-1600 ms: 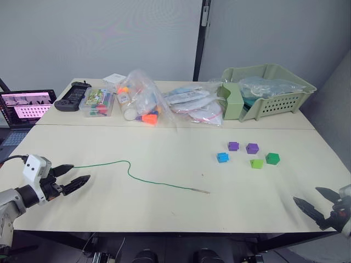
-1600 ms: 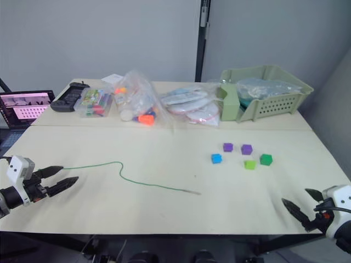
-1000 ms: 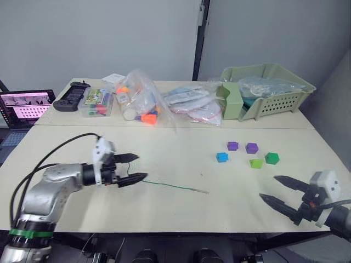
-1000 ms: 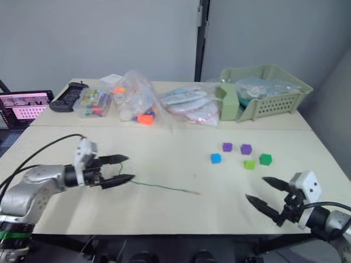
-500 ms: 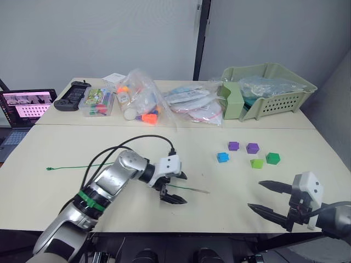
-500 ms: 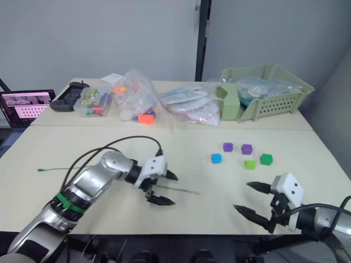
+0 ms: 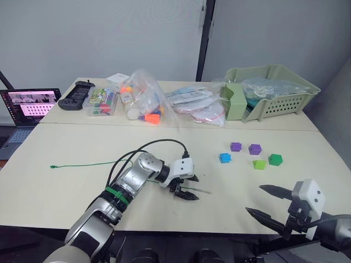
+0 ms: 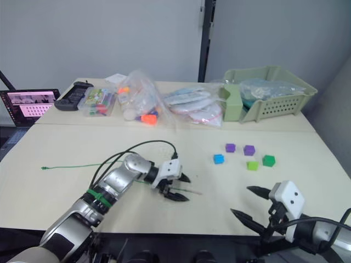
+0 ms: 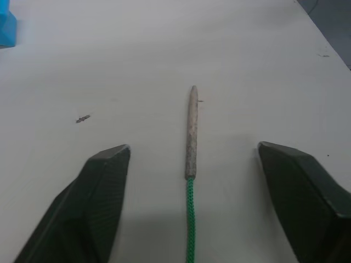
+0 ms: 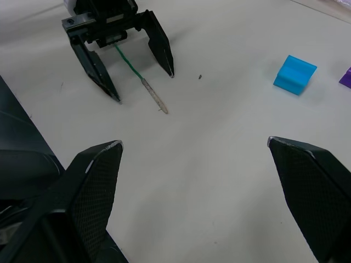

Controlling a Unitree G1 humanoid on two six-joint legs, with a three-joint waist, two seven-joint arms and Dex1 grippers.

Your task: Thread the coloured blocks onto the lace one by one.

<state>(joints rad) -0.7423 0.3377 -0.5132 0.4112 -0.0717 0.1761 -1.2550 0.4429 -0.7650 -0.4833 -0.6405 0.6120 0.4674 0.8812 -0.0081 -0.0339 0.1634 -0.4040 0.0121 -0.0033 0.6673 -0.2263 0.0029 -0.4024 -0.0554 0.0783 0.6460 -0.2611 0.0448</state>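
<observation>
The lace (image 7: 88,164) is a thin green cord running from a small knot (image 7: 52,166) at the left across the table. Its stiff tip (image 9: 191,129) lies flat near the table's middle. My left gripper (image 7: 192,187) is open and low over the table. Its fingers (image 9: 104,197) straddle the cord just behind the tip without touching it. The coloured blocks sit apart to the right: two purple (image 7: 236,146) (image 7: 254,148), one blue (image 7: 224,158), one light green (image 7: 259,164), one dark green (image 7: 275,159). My right gripper (image 7: 254,198) is open and empty near the front right edge.
Along the back stand a pale green basket (image 7: 274,90), clear bags of craft items (image 7: 142,101), a clear box (image 7: 101,101) and a black controller (image 7: 77,96). A laptop (image 7: 30,107) sits off the table's left end. A seam crosses the table behind the blocks.
My left arm has swept from the lace's knotted left end to its tip and now straddles it. My right gripper has come in a little from the right edge.
</observation>
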